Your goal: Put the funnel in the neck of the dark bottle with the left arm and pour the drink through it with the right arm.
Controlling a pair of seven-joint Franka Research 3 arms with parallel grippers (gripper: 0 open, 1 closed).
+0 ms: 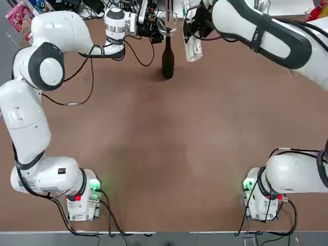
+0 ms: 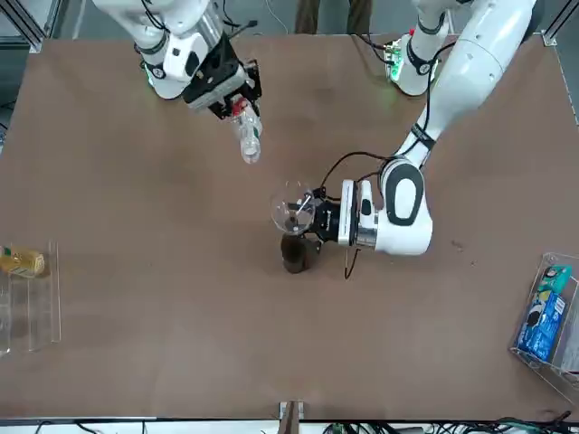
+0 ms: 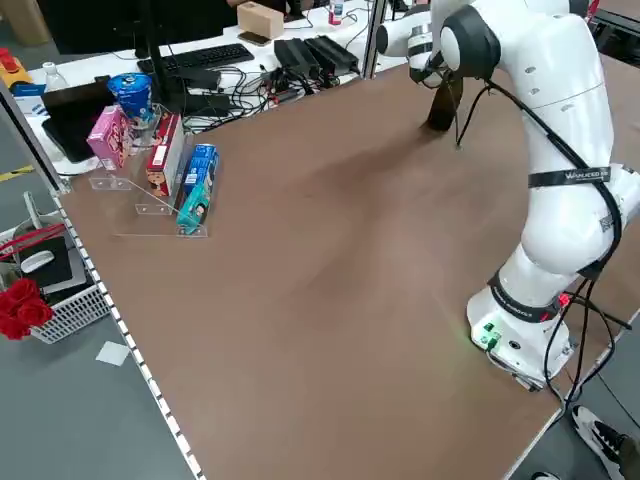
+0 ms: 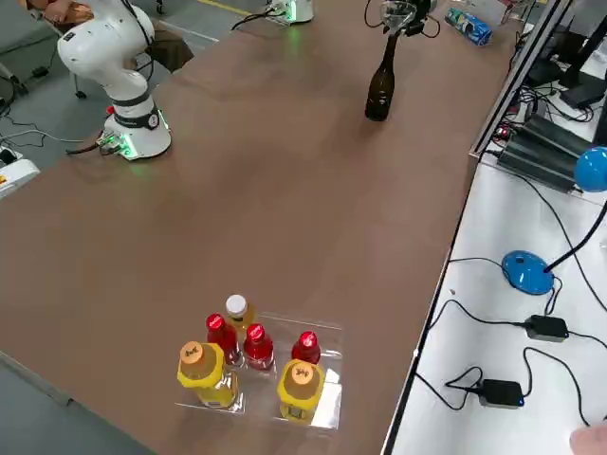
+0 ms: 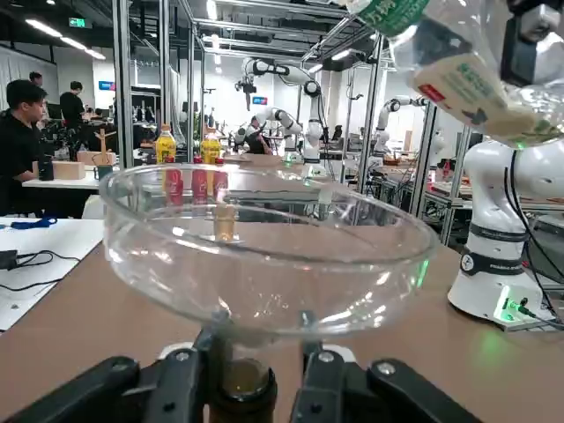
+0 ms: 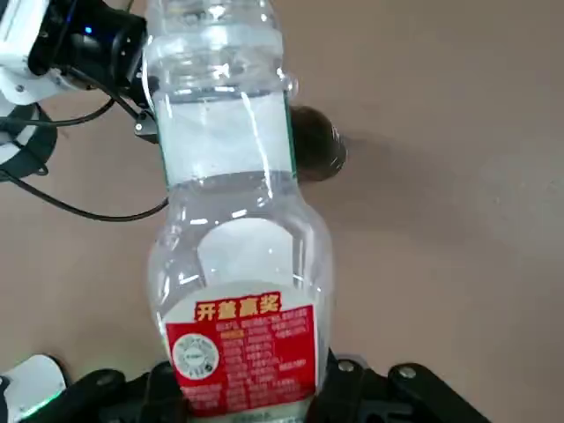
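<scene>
Clear, see-through plastic funnel (image 5: 189, 286), its wide round rim nearest the camera in the left wrist view, is set over the mouth of the tall, slim, dark glass bottle (image 4: 381, 87). The bottle is stood upright on the brown table (image 1: 133, 133), at its far side from the robot. How deep the narrow spout is seated in the neck cannot be told.

The left gripper (image 5: 262, 345) is placed at the neck. Its fingers are parted, one on each side of the spout, with a gap seen between them; no firm hold can be made out. By the right gripper (image 6: 251, 374), just beside the funnel, a small clear plastic bottle with a red and white label (image 6: 238, 256) is held, its fingers closed against the sides. Whether its mouth is uncapped cannot be told, and no stream is seen.

The funnel appears to be placed, with pouring to come next. The funnel could be tipped or knocked out if its rim is bumped by the clear bottle, or if the spout is dragged sideways by a finger. The tall bottle, on its small base, could be toppled by an uneven squeeze at the neck. Drink could be spilled over the rim if the pour is begun off-centre or made too fast, and the smooth plastic could slip if it is gripped too lightly during tilting.
</scene>
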